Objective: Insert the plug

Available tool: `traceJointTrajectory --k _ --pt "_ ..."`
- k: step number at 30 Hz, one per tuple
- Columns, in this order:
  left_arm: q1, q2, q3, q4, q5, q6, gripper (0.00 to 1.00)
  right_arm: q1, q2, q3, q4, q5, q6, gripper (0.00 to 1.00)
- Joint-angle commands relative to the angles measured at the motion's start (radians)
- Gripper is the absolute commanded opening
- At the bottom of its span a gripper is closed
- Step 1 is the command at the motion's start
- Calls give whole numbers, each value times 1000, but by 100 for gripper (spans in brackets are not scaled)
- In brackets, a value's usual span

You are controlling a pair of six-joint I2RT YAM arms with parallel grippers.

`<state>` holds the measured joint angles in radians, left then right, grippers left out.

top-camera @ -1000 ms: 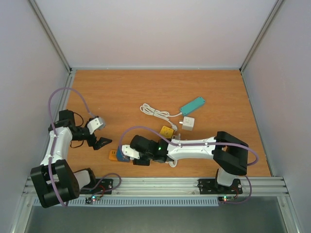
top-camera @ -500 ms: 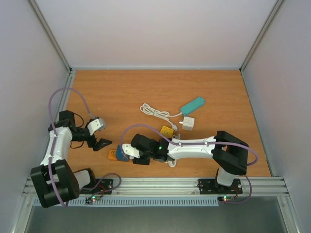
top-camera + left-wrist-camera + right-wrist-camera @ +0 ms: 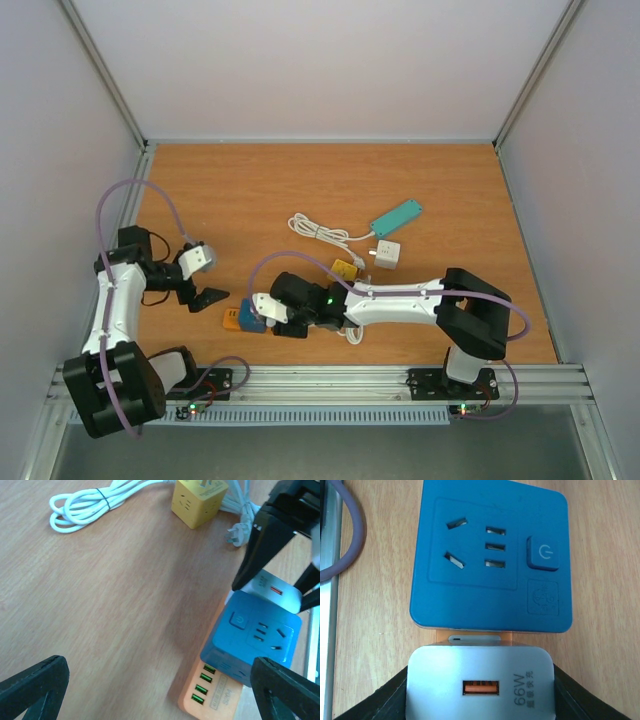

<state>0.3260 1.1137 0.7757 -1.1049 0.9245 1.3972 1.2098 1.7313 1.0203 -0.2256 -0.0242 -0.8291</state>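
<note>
An orange power strip (image 3: 233, 320) lies near the front left, with a blue socket cube (image 3: 251, 318) plugged on it; both also show in the left wrist view, strip (image 3: 212, 695) and cube (image 3: 255, 640). My right gripper (image 3: 268, 308) is shut on a silver 66W charger plug (image 3: 480, 685), held over the strip right beside the blue cube (image 3: 490, 555); the charger also shows in the left wrist view (image 3: 272, 587). My left gripper (image 3: 205, 297) is open and empty, just left of the strip, its fingertips (image 3: 35, 680) wide apart.
A yellow socket cube (image 3: 344, 270) lies behind my right arm, also in the left wrist view (image 3: 199, 500). A white coiled cable (image 3: 315, 229), a white adapter (image 3: 386, 254) and a teal strip (image 3: 396, 215) lie mid-table. The metal rail (image 3: 320, 380) runs along the front edge.
My right gripper has shifted slightly back with the charger, closer over the strip. My left arm has drawn slightly left and to the front.
</note>
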Motion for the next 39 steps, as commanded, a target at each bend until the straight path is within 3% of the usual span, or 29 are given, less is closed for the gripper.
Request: traceJointTrajectory --k 1,5,8,11,12,13,14,21,28,33,34,39 --pt "2 -29 14 -123 11 151 100 -34 110 -37 -189 97 4 23" --pt "2 -75 1 -177 9 242 100 -33 80 -28 -181 127 15 34" --pt "2 -101 4 -182 10 256 100 -30 56 -34 -155 168 24 60" --pt "1 -100 16 -197 11 260 100 -16 33 -52 -113 223 17 69" --pt "-1 -97 20 -205 12 264 100 -10 24 -58 -92 246 11 78" --pt "-2 -92 25 -212 13 269 100 -4 15 -67 -69 271 4 95" --pt "-4 -87 29 -219 14 273 100 0 0 -73 -51 284 -2 98" --pt "-31 -95 18 -222 15 280 100 22 -103 -86 18 347 -5 99" --pt "-172 -150 -24 -159 13 207 100 18 -294 -102 76 360 70 99" --pt "-317 -201 -39 71 20 -59 100 -9 -446 -161 204 464 176 98" --pt "-394 -203 -39 123 11 -129 100 -20 -484 -174 248 488 209 99" --pt "-640 -179 -73 387 -164 -426 96 -51 -595 -219 338 519 318 99"
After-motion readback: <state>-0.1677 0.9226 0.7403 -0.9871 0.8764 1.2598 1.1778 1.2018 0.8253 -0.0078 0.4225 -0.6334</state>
